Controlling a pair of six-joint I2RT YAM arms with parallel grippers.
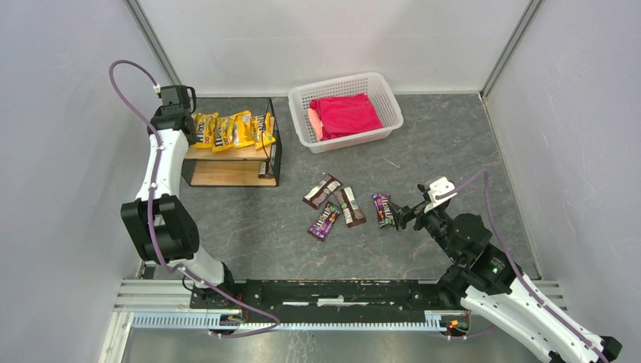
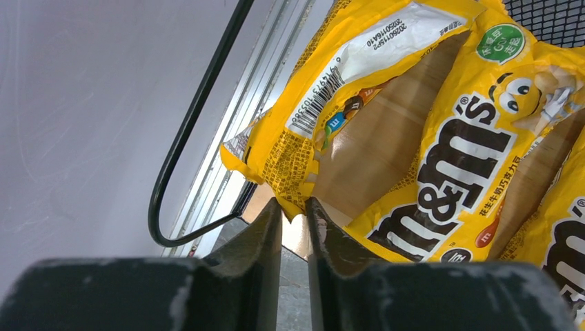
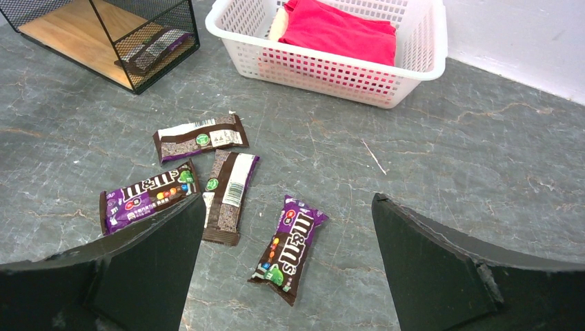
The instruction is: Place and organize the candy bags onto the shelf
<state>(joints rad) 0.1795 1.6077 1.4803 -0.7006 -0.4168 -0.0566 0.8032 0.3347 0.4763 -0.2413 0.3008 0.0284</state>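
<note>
Yellow bags (image 1: 230, 130) are lined up in a row on the top board of the shelf (image 1: 227, 175), far left. It looks like sorting by colour: yellows up top, and one dark bag (image 3: 155, 52) on the lower board. The left arm is stretched way out, wrist tipped down over the shelf's far left corner. The left end effector (image 2: 293, 207) has its fingers nearly pressed together, just a thin slot, with the corner of the leftmost yellow bag (image 2: 331, 89) right at the tips. Can't tell if it's actually nipping that corner or only touching it. My guess is it's squaring up the row.

Four bags lie loose on the surface (image 3: 448, 172), right of the shelf and nearer: two dark bags (image 3: 227, 193) and a purple one bunched together, and another purple bag (image 3: 290, 245) just to their right. The right arm is folded low and points left. The right end effector (image 3: 288, 200) hangs spread wide over that purple bag without touching it, so that's probably the next pick. The basket (image 3: 414, 62) with the red cloth (image 3: 341, 31) sits at the far side and isn't part of this.
</note>
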